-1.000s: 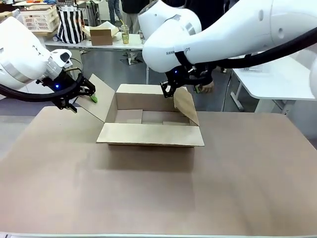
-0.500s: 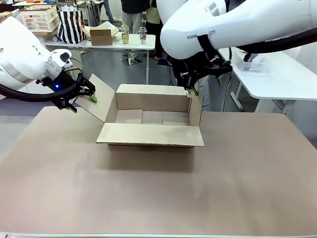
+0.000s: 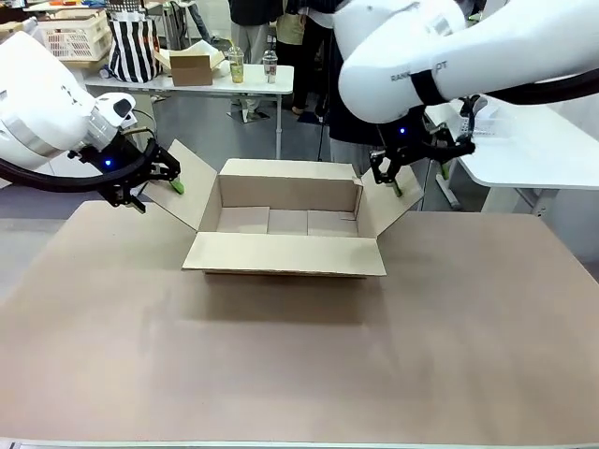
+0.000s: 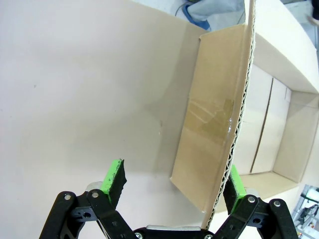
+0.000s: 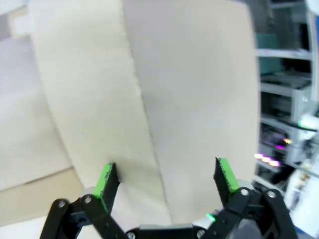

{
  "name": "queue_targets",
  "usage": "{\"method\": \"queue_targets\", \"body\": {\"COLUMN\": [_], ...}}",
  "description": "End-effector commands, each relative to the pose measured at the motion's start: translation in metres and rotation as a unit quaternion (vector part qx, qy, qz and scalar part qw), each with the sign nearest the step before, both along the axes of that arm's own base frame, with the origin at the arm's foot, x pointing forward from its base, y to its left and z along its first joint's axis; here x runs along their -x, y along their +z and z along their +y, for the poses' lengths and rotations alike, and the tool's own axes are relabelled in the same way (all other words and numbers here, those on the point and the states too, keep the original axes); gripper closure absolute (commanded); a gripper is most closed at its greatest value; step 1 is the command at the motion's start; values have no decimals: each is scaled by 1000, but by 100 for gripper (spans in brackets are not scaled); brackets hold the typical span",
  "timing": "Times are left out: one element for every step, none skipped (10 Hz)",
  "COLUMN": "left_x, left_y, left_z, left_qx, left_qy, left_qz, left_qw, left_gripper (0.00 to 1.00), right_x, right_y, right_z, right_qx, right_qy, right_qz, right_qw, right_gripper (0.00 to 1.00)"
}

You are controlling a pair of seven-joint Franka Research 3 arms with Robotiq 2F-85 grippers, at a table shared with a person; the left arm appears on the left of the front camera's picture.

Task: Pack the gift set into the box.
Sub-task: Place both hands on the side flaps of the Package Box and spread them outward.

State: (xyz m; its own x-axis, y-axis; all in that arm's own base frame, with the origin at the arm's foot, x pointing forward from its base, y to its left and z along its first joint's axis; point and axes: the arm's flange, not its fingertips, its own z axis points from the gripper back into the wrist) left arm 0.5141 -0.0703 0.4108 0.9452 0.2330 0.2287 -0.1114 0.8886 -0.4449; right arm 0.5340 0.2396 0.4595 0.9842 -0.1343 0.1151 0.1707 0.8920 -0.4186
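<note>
The box point(image 3: 290, 193), a plain brown carton, stands open in the middle of the table with its four flaps spread and nothing showing on its floor. My left gripper point(image 3: 157, 192) is open at the left flap point(image 4: 209, 124), whose corrugated edge runs between the fingers, close to one green pad point(image 4: 235, 183). My right gripper point(image 3: 386, 180) is open at the right flap point(image 5: 189, 99), which leans outward, its edge lying between the two pads. The gift set is out of view.
The brown table top point(image 3: 281, 374) stretches wide in front of the box. A white side table point(image 3: 524, 150) stands at the right. Behind are a table with a small carton point(image 3: 192, 67) and bottles point(image 3: 270, 65), a striped bag point(image 3: 134, 45), and people standing.
My right arm has swung to the right, and the right flap has gone from folded over the box to upright to leaning outward. The left arm has stayed still.
</note>
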Motion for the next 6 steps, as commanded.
{"method": "queue_targets", "body": {"left_x": [1, 1, 1, 1, 1, 1], "left_y": [-1, -1, -1, -1, -1, -1], "left_z": [-2, -2, -2, -2, -2, -2], "left_qx": [-8, -8, -8, -8, -8, -8], "left_qy": [6, 6, 6, 6, 6, 6], "left_qz": [2, 2, 2, 2, 2, 2], "left_qw": [1000, 1000, 1000, 1000, 1000, 1000], "left_gripper": [0, 0, 0, 0, 0, 0], "right_x": [13, 18, 26, 35, 40, 6], "right_y": [-28, -39, -46, -49, -50, -40], "right_z": [-45, -67, -83, -94, -98, -83], "right_qx": [-204, -273, -299, -308, -319, -268], "right_qy": [48, 37, 15, -1, 2, -24], "right_qz": [-34, -58, -73, -93, -98, -94], "right_qw": [977, 960, 951, 947, 943, 958], "right_gripper": [0, 0, 0, 0, 0, 0]}}
